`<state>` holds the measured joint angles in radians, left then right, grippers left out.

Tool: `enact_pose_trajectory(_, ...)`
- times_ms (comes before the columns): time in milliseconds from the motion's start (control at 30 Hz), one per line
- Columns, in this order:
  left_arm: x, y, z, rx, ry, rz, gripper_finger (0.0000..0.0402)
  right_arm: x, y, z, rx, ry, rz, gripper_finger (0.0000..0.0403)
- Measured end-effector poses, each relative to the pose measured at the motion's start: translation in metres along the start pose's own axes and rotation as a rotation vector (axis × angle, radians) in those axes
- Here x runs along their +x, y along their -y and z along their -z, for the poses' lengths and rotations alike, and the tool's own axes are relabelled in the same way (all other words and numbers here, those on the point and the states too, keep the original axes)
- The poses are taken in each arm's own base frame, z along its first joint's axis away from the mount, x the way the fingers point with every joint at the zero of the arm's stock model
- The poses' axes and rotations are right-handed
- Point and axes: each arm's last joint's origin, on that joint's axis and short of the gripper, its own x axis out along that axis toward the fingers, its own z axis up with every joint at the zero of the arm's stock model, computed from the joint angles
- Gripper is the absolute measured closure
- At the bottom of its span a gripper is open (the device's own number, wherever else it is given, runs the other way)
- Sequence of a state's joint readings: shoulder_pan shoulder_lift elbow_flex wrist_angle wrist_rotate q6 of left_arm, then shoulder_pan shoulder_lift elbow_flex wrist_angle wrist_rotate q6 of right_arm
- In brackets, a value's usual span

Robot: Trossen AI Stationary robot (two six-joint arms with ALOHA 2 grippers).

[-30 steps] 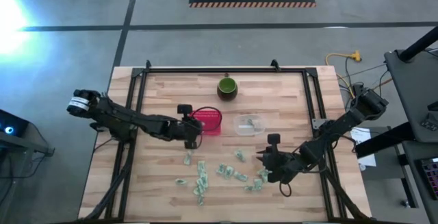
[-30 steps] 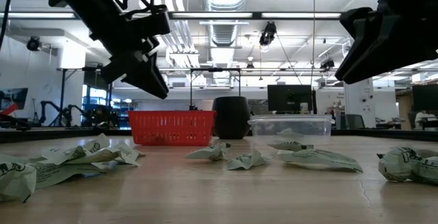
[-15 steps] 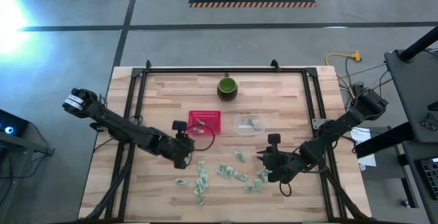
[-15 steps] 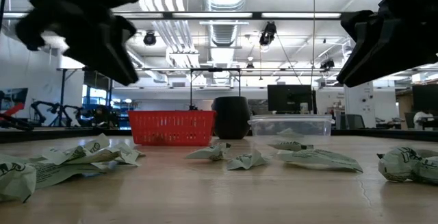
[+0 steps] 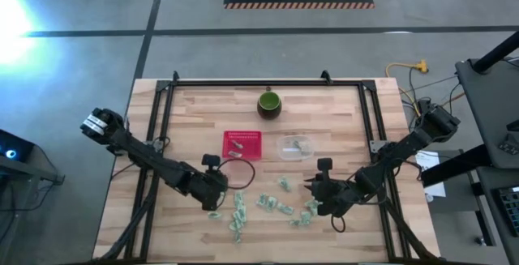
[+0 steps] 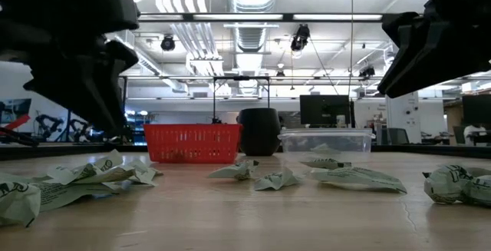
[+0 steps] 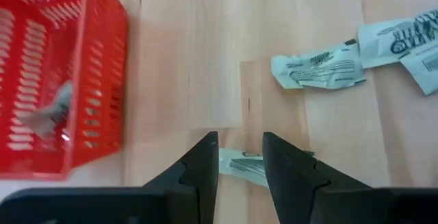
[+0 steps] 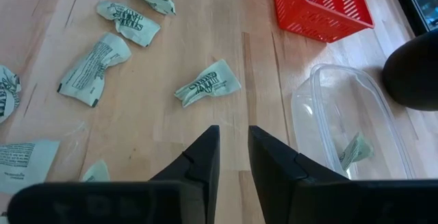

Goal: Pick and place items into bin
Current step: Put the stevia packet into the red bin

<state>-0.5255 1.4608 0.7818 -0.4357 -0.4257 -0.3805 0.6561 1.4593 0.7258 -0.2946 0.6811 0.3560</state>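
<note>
I am seeing the worktop (image 5: 324, 119) carrying the red basket (image 5: 242, 144), now holding a packet or two, and a clear tub (image 5: 296, 147) beside it. My left pincer (image 7: 239, 157) is swinging back from the basket and lowering, fingers spread, over a wrapped packet (image 7: 243, 164). That suggests one drop is done and another pick is starting. My right pincer (image 8: 233, 150) is waiting, narrowly parted, above the scattered packets (image 5: 272, 204).

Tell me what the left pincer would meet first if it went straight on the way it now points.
Probably the wrapped piece lying on the table between and just beyond the left pincer fingertips. The red basket sits off to one side, out of that line. Depth is hard to judge.
</note>
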Motion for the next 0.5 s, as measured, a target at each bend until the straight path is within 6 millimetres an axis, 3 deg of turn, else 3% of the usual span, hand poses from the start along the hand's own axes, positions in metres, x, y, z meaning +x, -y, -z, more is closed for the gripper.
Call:
enact_pose_trajectory(133, 0.004, 0.002, 0.001, -0.106, -0.017, 0.003, 0.0304, 0.000, 0.000, 0.000, 0.002, 0.002, -0.001, 0.0331)
enact_pose_trajectory(500, 0.031, 0.013, 0.013, -0.145, -0.150, 0.029, 0.0304, 0.000, 0.000, -0.001, 0.007, 0.007, -0.003, 0.0324)
